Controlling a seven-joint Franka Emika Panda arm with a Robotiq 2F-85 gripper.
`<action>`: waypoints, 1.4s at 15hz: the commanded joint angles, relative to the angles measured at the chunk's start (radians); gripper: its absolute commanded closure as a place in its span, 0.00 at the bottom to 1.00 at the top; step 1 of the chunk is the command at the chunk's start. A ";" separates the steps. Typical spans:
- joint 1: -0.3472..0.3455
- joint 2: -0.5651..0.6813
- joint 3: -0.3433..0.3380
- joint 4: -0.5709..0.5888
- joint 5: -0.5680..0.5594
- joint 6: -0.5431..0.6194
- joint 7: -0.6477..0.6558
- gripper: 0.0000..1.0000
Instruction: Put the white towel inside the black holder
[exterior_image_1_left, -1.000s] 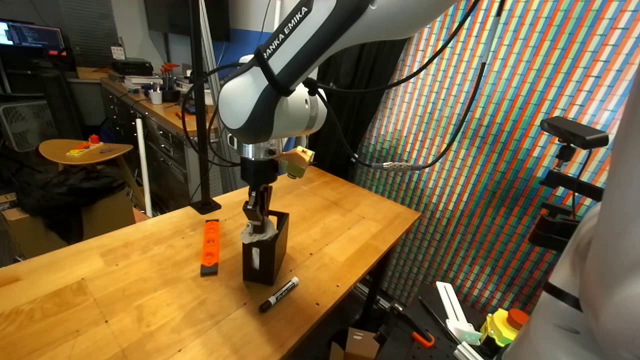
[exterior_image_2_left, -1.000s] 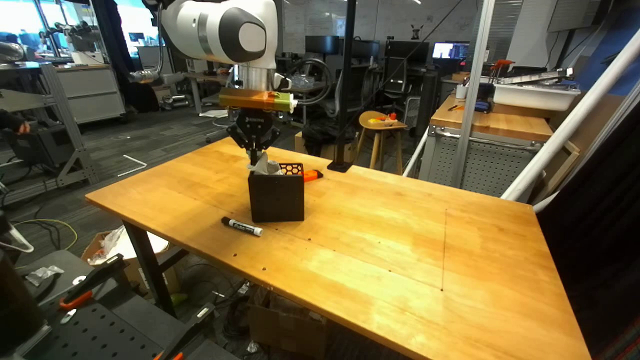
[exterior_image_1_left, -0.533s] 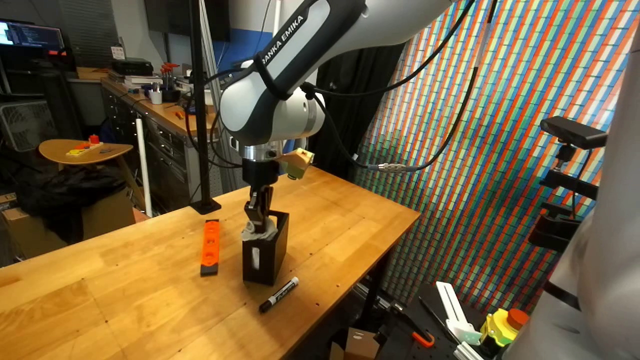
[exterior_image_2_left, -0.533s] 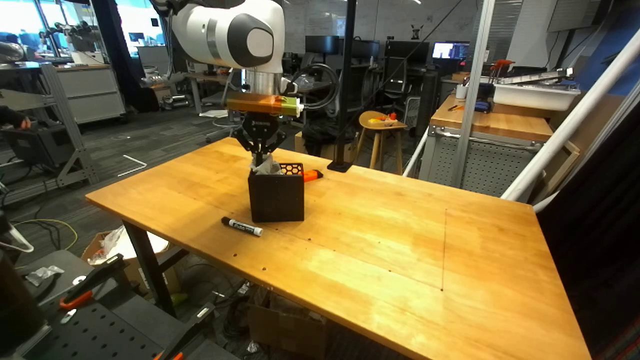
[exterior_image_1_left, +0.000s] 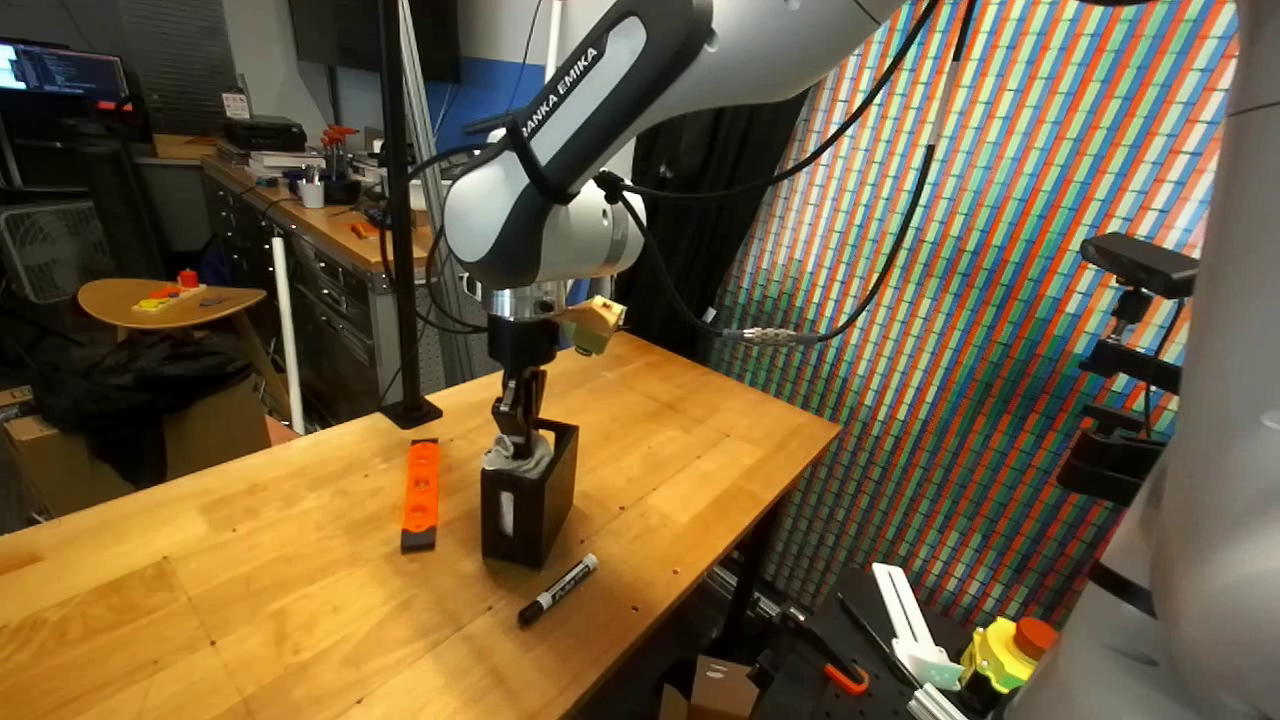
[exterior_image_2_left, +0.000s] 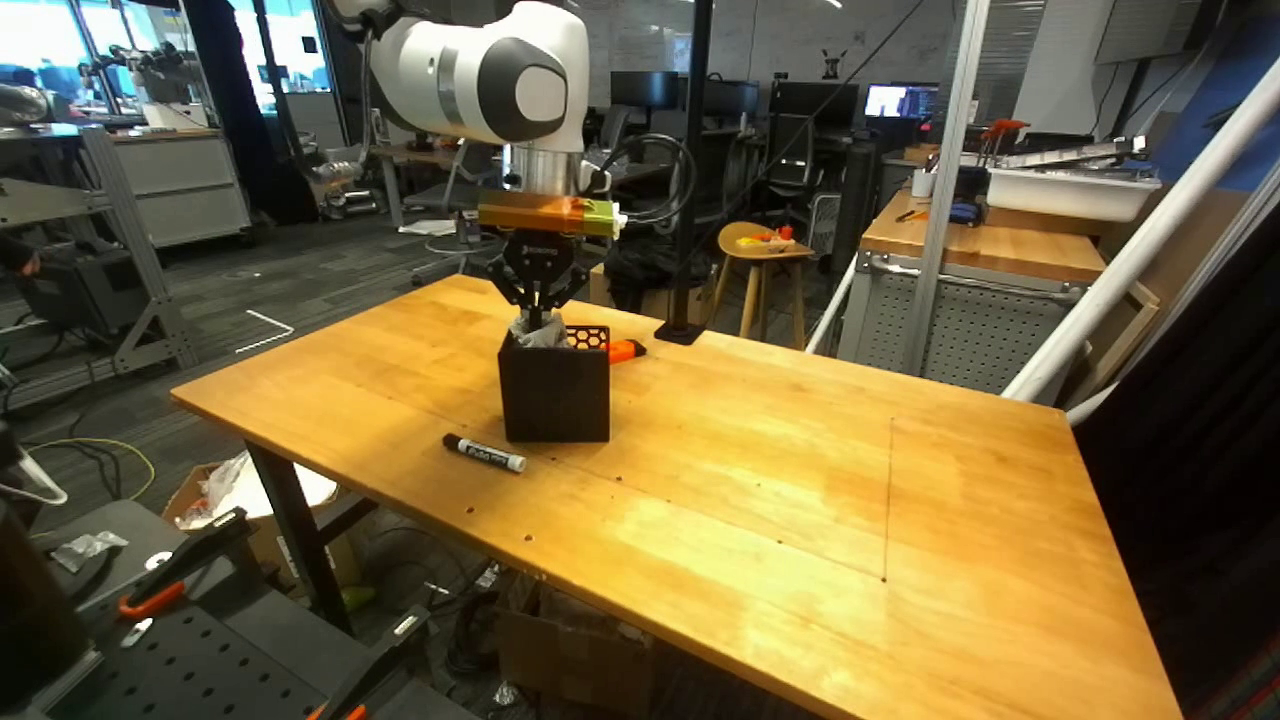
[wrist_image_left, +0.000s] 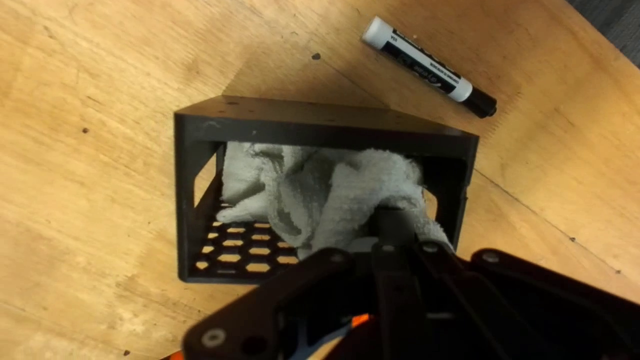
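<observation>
The gripper (wrist_image_left: 395, 227) points down over one end of the box, its fingers standing together with no gap to speak of, the tips sunk among folds of cloth. Those folds hide the tips, so I can't tell whether they pinch a bit of fabric or merely press on it. Either way, a narrow tip makes sense here: it would push cloth down without fouling the walls.

Around it lies the white towel (wrist_image_left: 340, 200), bunched inside the black holder (wrist_image_left: 320, 132). It is crumpled rather than flat, presumably because the opening is tight for it (soft stuff forgives that). Much of it sits below the rim, and in an exterior view pale cloth (exterior_image_1_left: 506, 513) shows through the slot in the end wall. The rest humps above the rim right under the gripper, which is probably why the tips are set there.

The holder stands upright on the table (exterior_image_1_left: 300, 560), open side up, so the way in from above is free. The marker pen (wrist_image_left: 432, 70) lies beyond its solid long wall, the orange bar (exterior_image_1_left: 421, 490) beyond its honeycomb wall, both apart from it and unlikely to hinder the tucking. The job looks nearly done; cloth could ride up with the tips when they lift.
</observation>
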 joint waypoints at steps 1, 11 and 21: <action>-0.027 0.042 -0.002 0.068 0.015 -0.024 -0.060 1.00; -0.090 0.114 0.002 0.108 0.032 -0.029 -0.131 1.00; -0.119 0.127 -0.004 0.111 0.024 -0.056 -0.144 1.00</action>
